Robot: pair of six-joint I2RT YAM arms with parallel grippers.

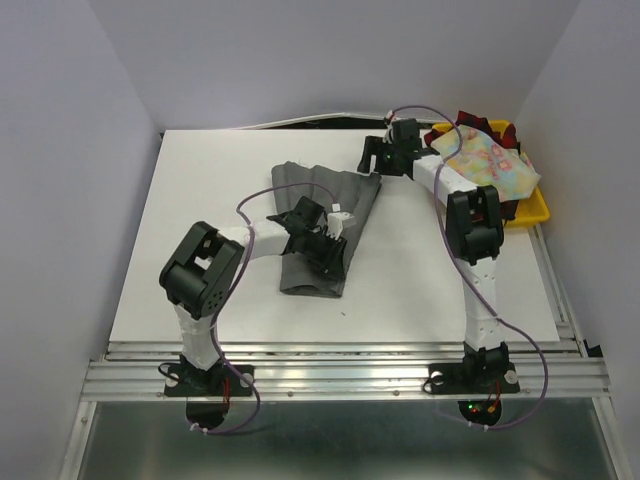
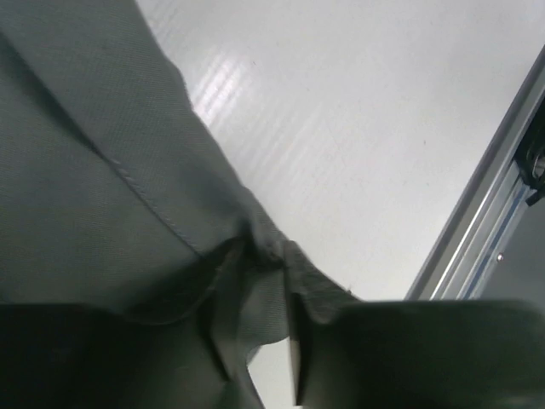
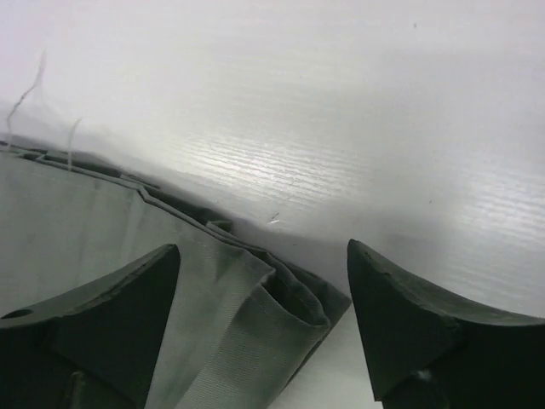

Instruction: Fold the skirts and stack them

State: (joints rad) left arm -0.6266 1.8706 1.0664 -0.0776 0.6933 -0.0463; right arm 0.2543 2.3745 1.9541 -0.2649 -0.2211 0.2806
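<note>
Right, the left gripper [image 2: 255,341] sat low over the near half of the grey skirt [image 1: 330,190], pressed together on a small bunch of cloth at a stitched edge. The bite looked thin from the wrist view, just a ruck of fabric between the pads.

Across from it, the right gripper [image 3: 262,256] hovered at the skirt's far right corner with its fingers spread wide, holding nothing. The layered, pleated corner lay on the desk [image 1: 200,200] directly between them.

The grey skirt itself lay mid-desk, running from the far side toward the arms, part gathered and not yet a tidy fold. The floral skirt [image 1: 488,160] was heaped in the yellow tray [image 1: 535,210] at the far right, with the plaid skirt [image 1: 468,120] peeking out from beneath it. So nothing was stacked yet.

Here's where I reckoned it could go wrong:
- That shallow left pinch could let the cloth slide out on a lift.
- The right gripper might catch only the top layer of the corner, so the pleats would fan open and the fold come out skewed.
- The right arm ran just beside the tray, and a wide swing might drag the floral skirt out.
</note>
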